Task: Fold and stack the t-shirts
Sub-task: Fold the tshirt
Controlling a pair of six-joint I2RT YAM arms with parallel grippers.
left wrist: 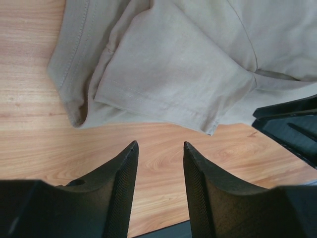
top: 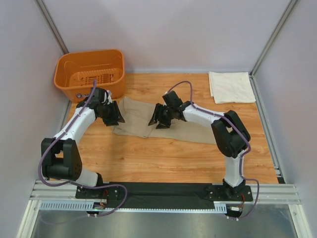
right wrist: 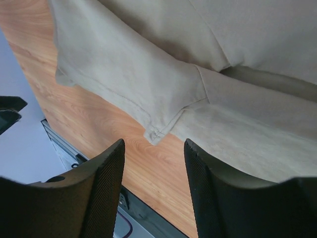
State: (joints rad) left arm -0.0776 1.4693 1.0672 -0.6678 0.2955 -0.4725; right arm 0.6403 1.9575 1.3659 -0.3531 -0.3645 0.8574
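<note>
Left gripper (left wrist: 159, 145) and right gripper (right wrist: 154, 144) both part open, holding nothing, at the tan shirt (top: 138, 121) sleeve hems. Cream shirt (top: 231, 87) lies folded, well apart.

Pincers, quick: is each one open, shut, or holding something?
Left pincer: open, holding nothing; tan t-shirt lies just ahead.
Right pincer: open, holding nothing; same shirt's sleeve corner just ahead.

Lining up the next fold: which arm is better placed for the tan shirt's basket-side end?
Left, likely: left gripper hangs open at that end of the tan t-shirt; right gripper is over its middle.
</note>
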